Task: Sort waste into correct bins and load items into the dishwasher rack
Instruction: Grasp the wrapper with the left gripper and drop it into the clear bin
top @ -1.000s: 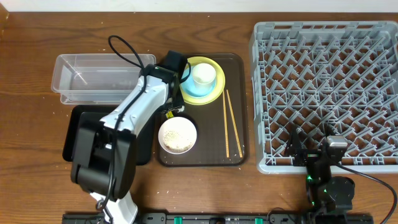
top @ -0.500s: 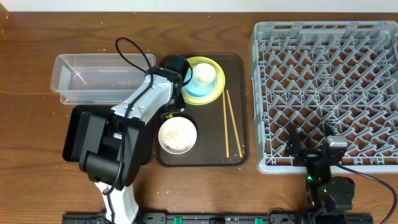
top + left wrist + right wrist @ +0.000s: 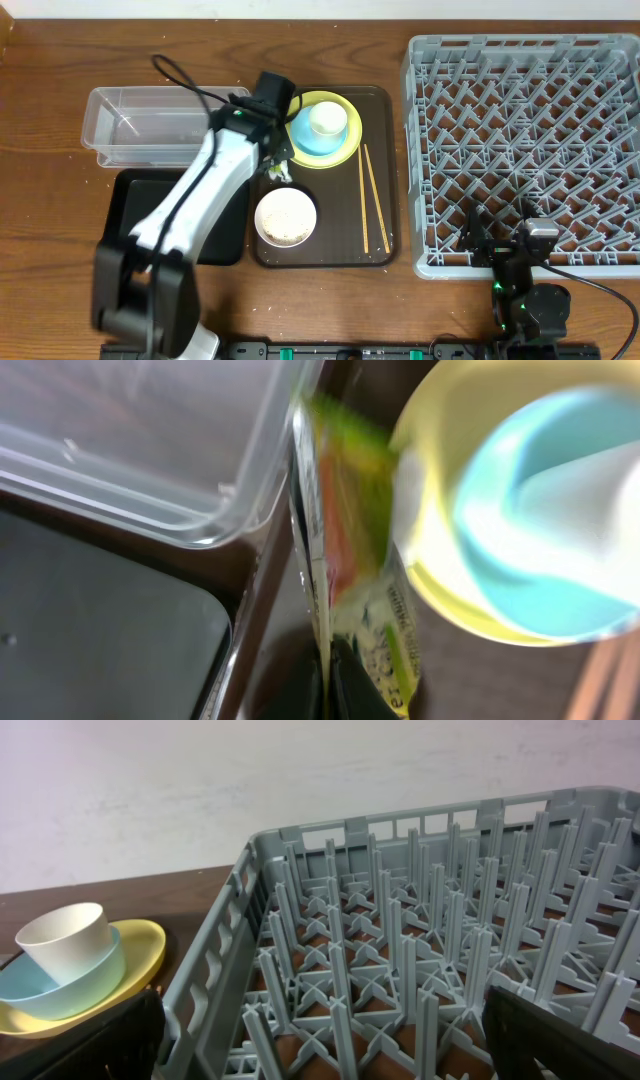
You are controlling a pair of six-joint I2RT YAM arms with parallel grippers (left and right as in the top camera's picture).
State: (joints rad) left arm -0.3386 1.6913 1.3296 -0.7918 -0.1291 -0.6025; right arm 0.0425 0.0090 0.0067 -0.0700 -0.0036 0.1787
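Note:
My left gripper (image 3: 275, 165) is shut on the yellow-green wrapper (image 3: 279, 172), held above the left part of the brown serving tray (image 3: 384, 96). In the left wrist view the wrapper (image 3: 345, 540) hangs pinched between the fingers (image 3: 328, 682), between the clear tub (image 3: 150, 440) and the yellow plate (image 3: 430, 595). The plate (image 3: 347, 132) carries the light blue bowl (image 3: 305, 140) and the white cup (image 3: 327, 119). The white bowl (image 3: 286, 216) holds rice crumbs. The chopsticks (image 3: 372, 200) lie on the tray. My right gripper (image 3: 500, 243) is open at the grey rack's (image 3: 520, 140) front edge. No tissue shows.
The clear tub (image 3: 160, 125) stands at the back left, with the black tray (image 3: 125, 215) in front of it. A few crumbs lie on the table near the front edge. The rack's pegs (image 3: 400, 940) fill the right wrist view.
My left arm has swung and risen, lifting the wrapper off the tray and a little toward the clear tub. The right arm has not moved.

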